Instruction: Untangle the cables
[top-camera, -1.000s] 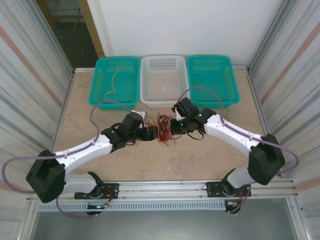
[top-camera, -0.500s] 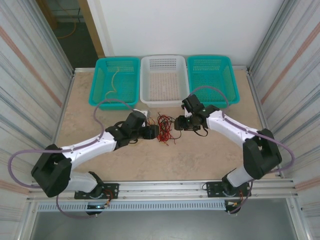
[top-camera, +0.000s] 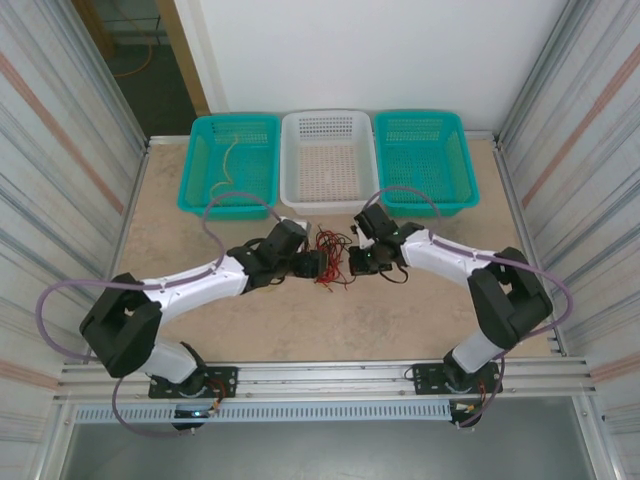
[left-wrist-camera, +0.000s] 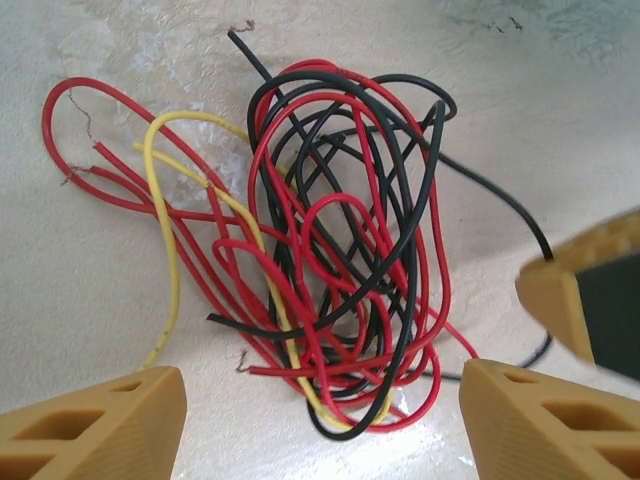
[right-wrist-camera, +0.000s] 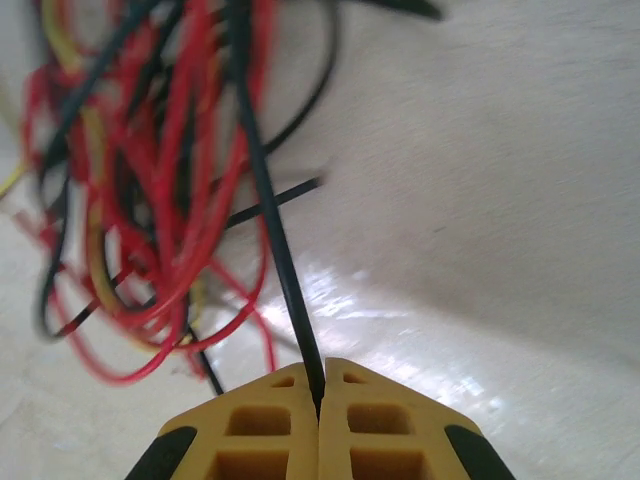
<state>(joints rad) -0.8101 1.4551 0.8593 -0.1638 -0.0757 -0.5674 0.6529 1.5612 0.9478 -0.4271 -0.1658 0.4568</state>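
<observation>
Right wrist view: right gripper (right-wrist-camera: 320, 388), jaws closed, pinches one thin black wire (right-wrist-camera: 268, 215) from the tangle of thin red, black and yellow cables (left-wrist-camera: 330, 250). Tangle lies on beige stone-patterned tabletop (left-wrist-camera: 560, 120); left gripper (left-wrist-camera: 320, 420) stands over it, jaws wide.

We found the cables (right-wrist-camera: 170, 150) blurred and cut off at the upper left of the right wrist view; from above, their strands were too small to separate.

The cables (top-camera: 330, 255) are boxed in, left gripper (top-camera: 318, 265) and right gripper (top-camera: 352, 262) crowding either side. Bare table (top-camera: 330, 325) lies open on the near side; the white basket (top-camera: 290, 160) walls off the far side.
</observation>
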